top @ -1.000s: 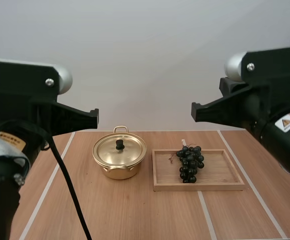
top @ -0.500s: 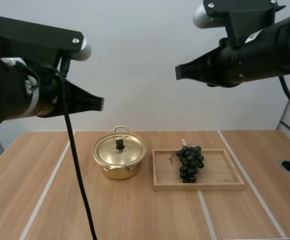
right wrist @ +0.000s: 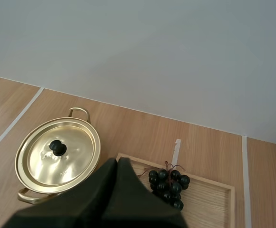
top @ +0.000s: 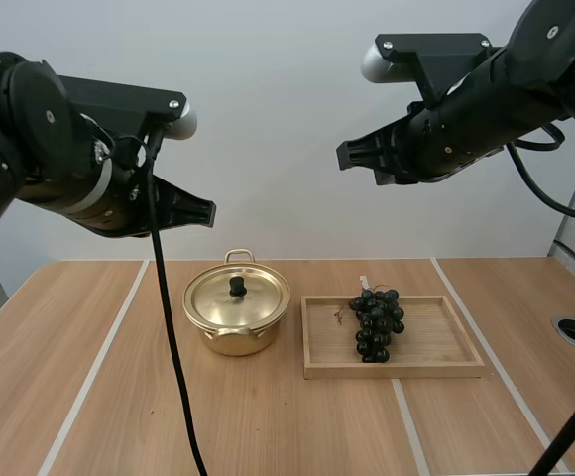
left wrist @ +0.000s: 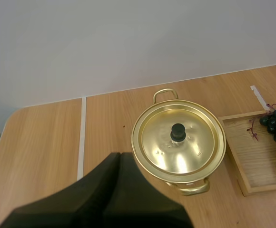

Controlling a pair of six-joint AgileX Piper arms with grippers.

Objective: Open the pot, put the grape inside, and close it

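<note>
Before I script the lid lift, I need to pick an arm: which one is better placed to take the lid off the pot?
Probably left. The left tool, shut, hangs toward the pot, aimed close to its lid knob; the right tool aims nearer the tray holding the grapes.

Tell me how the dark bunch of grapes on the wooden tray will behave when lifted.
The dark bunch of grapes, many round berries on thin stems, will probably sag and swing rather than stay rigid. Its smooth berries may slip from a pinch. Lying flat in the shallow wooden tray, it seems unlikely to roll.
</note>
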